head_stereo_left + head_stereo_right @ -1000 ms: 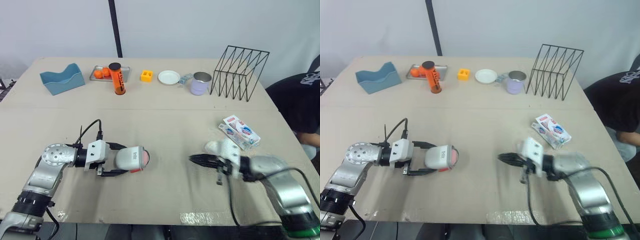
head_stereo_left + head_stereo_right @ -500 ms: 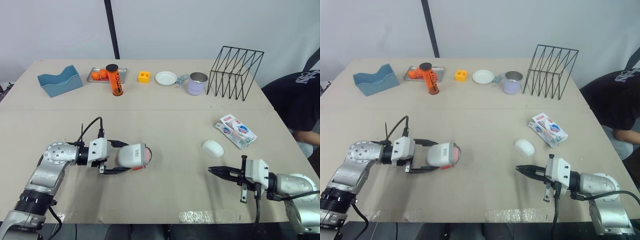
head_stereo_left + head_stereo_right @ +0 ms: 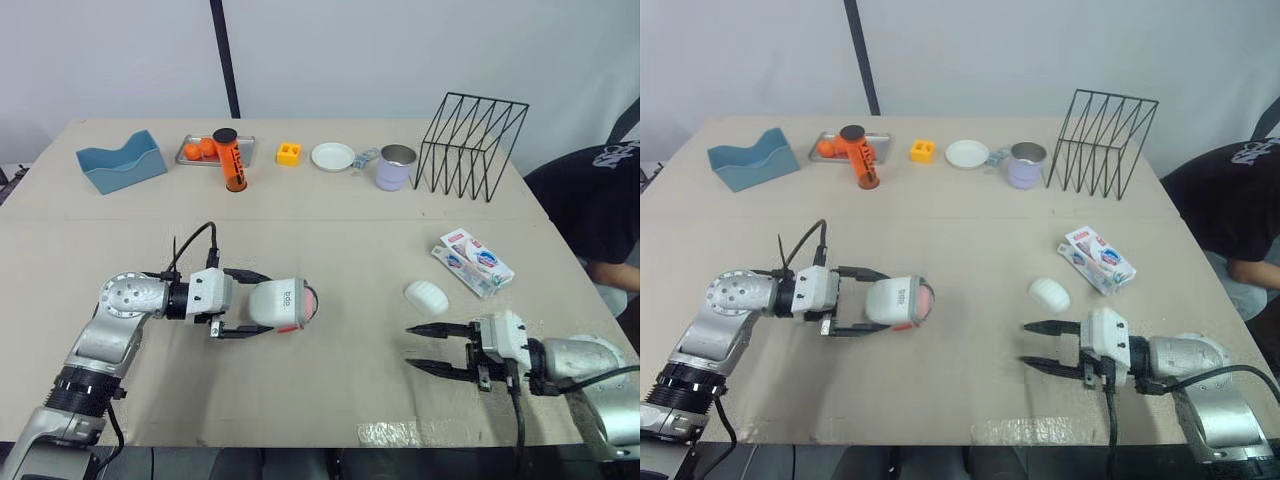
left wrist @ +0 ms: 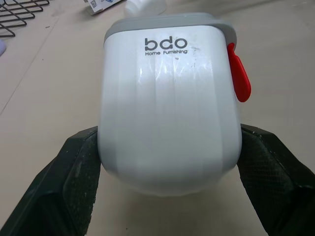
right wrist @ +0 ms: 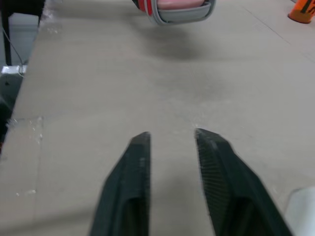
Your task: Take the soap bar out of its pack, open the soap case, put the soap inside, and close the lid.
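Setup: tan table against a plain pale wall.
Table point(image 3: 340, 250) top matte, seam running across its middle, shiny tape patch point(image 3: 410, 434) at near edge; wall point(image 3: 400, 50) bare; black pole point(image 3: 222, 55) upright behind far edge; lighting even.

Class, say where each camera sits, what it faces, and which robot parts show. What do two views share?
Head eyes: on the head, looking down over the table; both arms show, left gripper holding the soap case, right gripper open.
Left wrist: looks along the left gripper at the clamped soap case.
Right wrist: looks along the open right gripper, across the table toward the soap case.
Shared: both wrist views show the soap case.
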You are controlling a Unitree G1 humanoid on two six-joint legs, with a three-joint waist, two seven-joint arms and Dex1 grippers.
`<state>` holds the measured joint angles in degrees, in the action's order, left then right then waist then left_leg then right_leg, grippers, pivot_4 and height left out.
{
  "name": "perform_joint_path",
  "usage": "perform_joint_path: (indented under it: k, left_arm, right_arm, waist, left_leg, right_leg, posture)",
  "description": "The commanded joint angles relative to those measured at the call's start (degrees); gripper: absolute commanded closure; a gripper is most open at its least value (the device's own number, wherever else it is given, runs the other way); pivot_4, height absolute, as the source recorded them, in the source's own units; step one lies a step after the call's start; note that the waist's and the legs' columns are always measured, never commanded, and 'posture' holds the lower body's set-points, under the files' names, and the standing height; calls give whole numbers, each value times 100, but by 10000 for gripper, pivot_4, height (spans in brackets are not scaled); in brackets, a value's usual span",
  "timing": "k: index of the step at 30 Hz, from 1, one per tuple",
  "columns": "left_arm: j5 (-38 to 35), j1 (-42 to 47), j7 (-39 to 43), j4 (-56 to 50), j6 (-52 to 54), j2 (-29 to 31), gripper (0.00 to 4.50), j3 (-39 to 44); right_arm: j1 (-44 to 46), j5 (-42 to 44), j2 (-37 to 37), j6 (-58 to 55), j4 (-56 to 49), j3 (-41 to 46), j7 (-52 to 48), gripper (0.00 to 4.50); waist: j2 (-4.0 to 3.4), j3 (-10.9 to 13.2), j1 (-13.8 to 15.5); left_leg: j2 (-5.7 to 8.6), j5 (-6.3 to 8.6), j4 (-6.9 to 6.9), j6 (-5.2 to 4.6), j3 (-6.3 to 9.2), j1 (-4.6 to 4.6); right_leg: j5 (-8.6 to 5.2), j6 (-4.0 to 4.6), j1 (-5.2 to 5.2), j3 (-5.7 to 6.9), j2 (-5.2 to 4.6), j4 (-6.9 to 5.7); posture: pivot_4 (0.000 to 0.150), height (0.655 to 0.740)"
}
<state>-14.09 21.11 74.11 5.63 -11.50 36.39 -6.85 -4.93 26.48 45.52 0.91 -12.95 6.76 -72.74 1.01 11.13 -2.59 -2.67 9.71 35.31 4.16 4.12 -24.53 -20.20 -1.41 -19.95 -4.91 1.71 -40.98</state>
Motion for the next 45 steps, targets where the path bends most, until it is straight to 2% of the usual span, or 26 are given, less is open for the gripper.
perform_joint_path:
  k: [1, 3, 4, 10, 15, 19, 22, 28, 35, 45]
  left_arm:
    - [30, -41, -433, -401, -403, -202, 10160, 130]
    - [70, -87, -527, -435, -480, -227, 10160, 134]
    - [107, -134, -604, -466, -547, -252, 10160, 136]
    - [310, -252, -1000, -579, -936, -374, 10160, 110]
    - [519, -291, -1271, -667, -1267, -448, 10160, 38]
    - [624, -322, -1321, -694, -1475, -431, 10160, -77]
    - [608, -371, -1364, -745, -1487, -426, 10160, -136]
    - [580, -395, -1400, -785, -1497, -423, 10160, -217]
    - [738, -402, -1502, -778, -1686, -430, 10160, -287]
    - [782, -379, -1584, -811, -1738, -375, 10160, -379]
  right_arm:
    - [143, 561, 206, -1631, -956, -192, 673, 10347]
    - [215, 716, 279, -2253, -1162, -236, 919, 1661]
    - [377, 1065, 274, -2868, -1330, -287, 1206, 619]
    - [1506, 3422, -86, -6020, -1537, -242, 3142, 619]
    - [2162, 4888, -577, -7210, -1078, -225, 4552, 619]
    - [2518, 5516, -894, -7531, -742, -324, 5414, 619]
    - [2748, 5650, -1011, -7666, -617, -444, 5733, 619]
    - [3026, 5481, -1127, -7756, -407, -569, 5888, 619]
    - [3179, 5875, -1314, -7850, -182, -572, 6200, 619]
    - [3283, 5994, -1417, -7854, -88, -612, 6458, 619]
  waist:
    - [1, 0, 2]
    - [1, 0, 2]
    - [1, 0, 3]
    - [2, 0, -10]
    - [3, 0, 0]
    - [3, 0, -4]
    - [2, 0, -6]
    - [2, 0, -6]
    - [2, 0, -7]
    - [2, 0, -9]
  left_leg:
    - [0, 0, 0, 0, 0, -1]
    - [1, 0, 2, 1, 1, -3]
    - [1, 0, 2, 1, 2, -3]
    - [-3, -2, 1, 3, 1, -1]
    - [4, 0, 1, 1, 4, -16]
    - [3, 0, 2, 0, 3, -18]
    - [2, 0, 1, -1, 1, -22]
    - [1, 0, 2, -1, 2, -37]
    - [1, 0, 2, -1, 2, -41]
    - [0, 0, 2, -2, 2, -44]
  right_leg:
    - [0, 1, 0, 0, -1, 0]
    - [3, 5, 0, 0, -1, 1]
    - [4, 7, 0, 1, -1, 0]
    - [10, 18, -1, -2, 3, 0]
    - [9, 16, -7, 2, -3, 5]
    - [10, 17, -14, -1, -1, 3]
    - [9, 16, -20, -2, -1, 2]
    - [10, 17, -35, -1, 0, 0]
    - [10, 17, -38, -1, 1, 0]
    - [10, 18, -42, -1, 1, 0]
  posture:
    - [1500, 7400]
    - [1500, 7400]
    - [1500, 7400]
    - [1500, 7400]
    - [1500, 7400]
    - [1500, 7400]
    - [1500, 7400]
    - [1500, 7400]
    - [1500, 7400]
    - [1500, 7400]
